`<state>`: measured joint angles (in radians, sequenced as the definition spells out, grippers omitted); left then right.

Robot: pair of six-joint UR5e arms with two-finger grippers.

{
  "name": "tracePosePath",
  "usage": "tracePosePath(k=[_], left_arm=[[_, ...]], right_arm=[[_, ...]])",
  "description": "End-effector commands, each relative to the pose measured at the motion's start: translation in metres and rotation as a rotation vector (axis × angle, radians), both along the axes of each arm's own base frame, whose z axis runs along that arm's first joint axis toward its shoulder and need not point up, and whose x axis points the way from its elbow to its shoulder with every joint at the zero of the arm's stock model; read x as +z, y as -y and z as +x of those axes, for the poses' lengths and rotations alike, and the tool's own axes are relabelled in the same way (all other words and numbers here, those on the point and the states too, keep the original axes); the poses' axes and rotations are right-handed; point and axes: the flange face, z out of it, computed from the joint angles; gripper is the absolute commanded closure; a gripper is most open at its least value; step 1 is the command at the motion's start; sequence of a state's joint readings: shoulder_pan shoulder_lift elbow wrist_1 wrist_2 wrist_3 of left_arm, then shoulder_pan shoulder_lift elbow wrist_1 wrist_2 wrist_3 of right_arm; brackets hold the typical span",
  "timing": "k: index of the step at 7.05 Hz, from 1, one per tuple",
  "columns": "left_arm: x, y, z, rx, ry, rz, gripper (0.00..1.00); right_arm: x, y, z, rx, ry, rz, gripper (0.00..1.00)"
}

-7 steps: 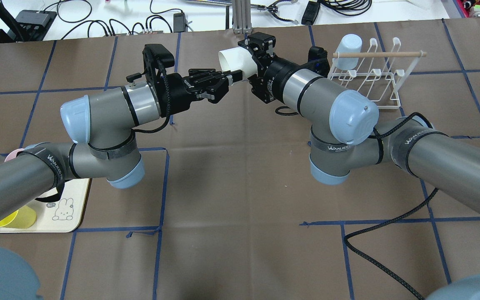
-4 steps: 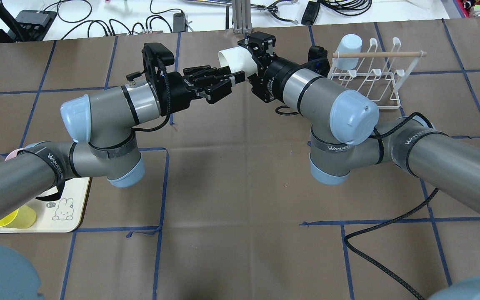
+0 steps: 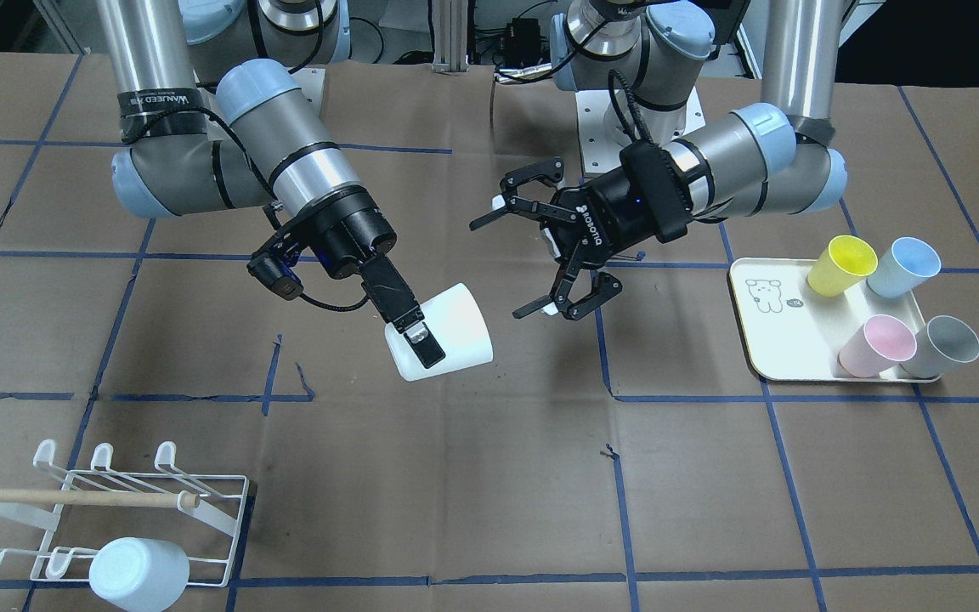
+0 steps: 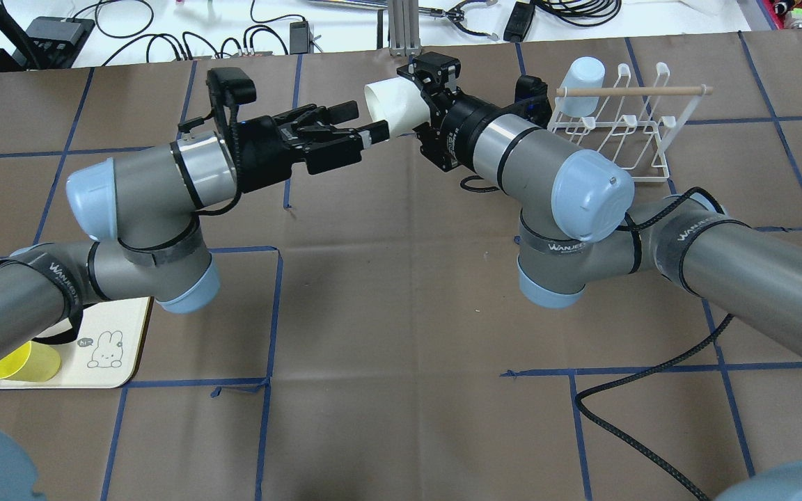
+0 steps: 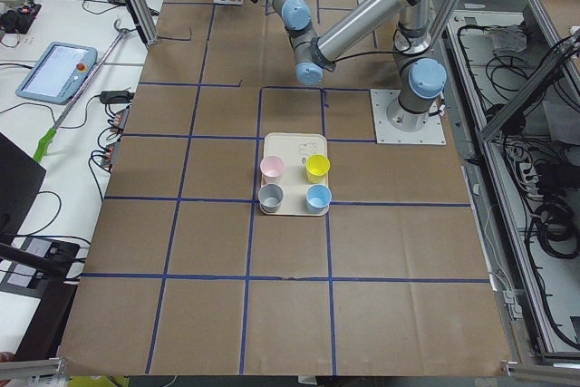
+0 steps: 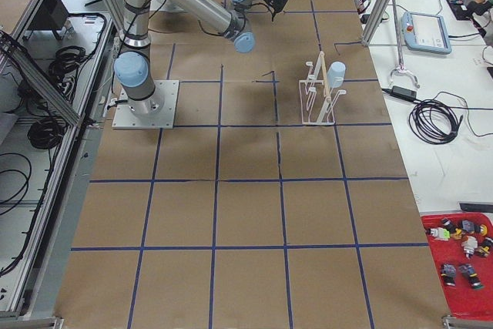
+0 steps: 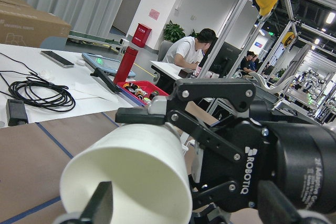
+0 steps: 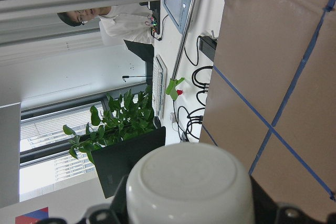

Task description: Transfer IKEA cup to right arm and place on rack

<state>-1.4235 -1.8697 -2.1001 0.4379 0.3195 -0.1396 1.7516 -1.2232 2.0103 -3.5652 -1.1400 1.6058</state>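
Observation:
The white IKEA cup hangs tilted above the table, gripped across its body by my right gripper, the slim black one, which is shut on it. In the overhead view the cup sticks out to the left of the right gripper. My left claw gripper is open and empty, a short gap from the cup's mouth; it also shows in the overhead view. The left wrist view looks into the cup's open mouth. The white wire rack stands on the right arm's side.
A pale blue cup hangs on the rack. A cream tray on the left arm's side holds yellow, blue, pink and grey cups. A black cable trails over the table.
My left gripper has let go of the cup's rim and pulled back to the left with its fingers spread. The right gripper and the cup have stayed in place.

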Motion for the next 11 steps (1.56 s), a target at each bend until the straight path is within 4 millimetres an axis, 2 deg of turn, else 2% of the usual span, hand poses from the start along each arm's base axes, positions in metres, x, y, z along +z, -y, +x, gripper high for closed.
tracePosePath(k=[1, 2, 3, 4, 5, 6, 7, 9, 11], left_arm=[[0.013, 0.001, 0.061, 0.027, -0.057, -0.015, 0.03], [0.017, 0.007, 0.065, 0.048, -0.053, -0.012, 0.03], [0.023, 0.027, 0.072, 0.123, -0.034, -0.006, 0.04], [0.034, 0.055, 0.080, 0.198, -0.014, 0.020, 0.04], [0.040, 0.069, 0.084, 0.221, -0.013, 0.062, 0.04], [0.035, 0.081, 0.090, 0.311, 0.013, 0.124, 0.04], [0.030, 0.091, 0.087, 0.413, 0.063, 0.221, 0.04], [0.012, 0.116, 0.071, 0.612, 0.236, 0.397, 0.04], [0.010, 0.144, 0.050, 0.715, 0.465, 0.630, 0.03]], right_arm=[[0.006, 0.014, -0.018, -0.011, -0.058, -0.060, 0.72], [0.011, 0.028, -0.043, -0.034, -0.120, -0.113, 0.73], [0.014, 0.040, -0.070, -0.039, -0.234, -0.194, 0.80], [0.017, 0.050, -0.095, -0.027, -0.382, -0.285, 0.85], [0.015, 0.060, -0.126, -0.012, -0.555, -0.367, 0.86], [0.012, 0.070, -0.165, -0.002, -0.749, -0.439, 0.86], [0.015, 0.077, -0.201, 0.033, -0.980, -0.527, 0.86], [0.019, 0.092, -0.236, 0.157, -1.387, -0.679, 0.86], [0.010, 0.114, -0.256, 0.169, -1.510, -0.693, 0.86]])
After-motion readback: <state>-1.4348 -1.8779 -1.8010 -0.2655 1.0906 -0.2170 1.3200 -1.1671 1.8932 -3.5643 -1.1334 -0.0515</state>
